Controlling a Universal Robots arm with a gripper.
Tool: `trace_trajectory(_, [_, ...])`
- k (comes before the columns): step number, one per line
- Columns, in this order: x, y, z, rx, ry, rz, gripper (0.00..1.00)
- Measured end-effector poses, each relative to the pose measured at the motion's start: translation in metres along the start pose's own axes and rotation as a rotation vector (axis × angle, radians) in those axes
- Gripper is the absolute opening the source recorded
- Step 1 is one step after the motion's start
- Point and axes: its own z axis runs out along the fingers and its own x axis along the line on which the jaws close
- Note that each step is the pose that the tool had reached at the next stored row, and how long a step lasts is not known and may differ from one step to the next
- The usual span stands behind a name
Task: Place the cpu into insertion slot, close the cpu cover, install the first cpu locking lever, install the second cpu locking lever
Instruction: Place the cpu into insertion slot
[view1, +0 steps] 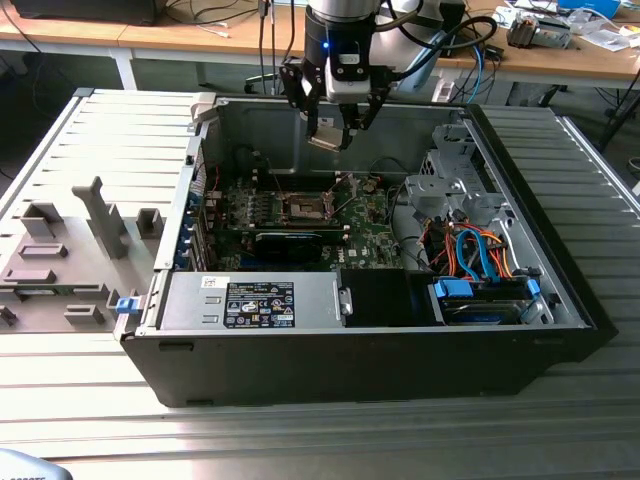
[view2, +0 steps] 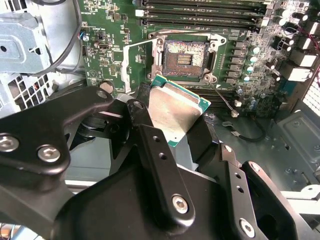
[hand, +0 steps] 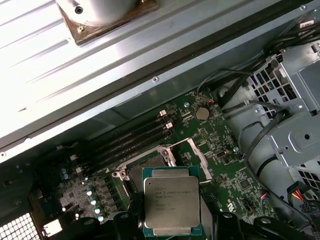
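Above the small square silver-rimmed insertion slot (view2: 186, 54), the black tool (view1: 329, 137) was clamped on the flat silver-grey square cpu (hand: 171, 205) (it looked light, stiff, easily hurt), holding its edges.

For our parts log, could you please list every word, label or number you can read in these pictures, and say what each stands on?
No text can be read for certain.
The cpu, metal top: lines of faint print, too small to read.
Black label on the silver housing: white print, too small to read.
White sticker beside it: too small to read.
Green circuit board: white markings, too small to read.
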Motion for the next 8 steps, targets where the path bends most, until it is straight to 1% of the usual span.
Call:
trace_trajectory(4, [0.0,-0.0001,0.0,-0.0002,-0.001,0.011,0.55])
trace_trajectory(7, [-0.0001,-0.0002,0.0,-0.0008,-0.0037,0.042,0.55])
trace_trajectory(8, [-0.0001,-0.0002,0.0,-0.0009,-0.0041,0.046,0.55])
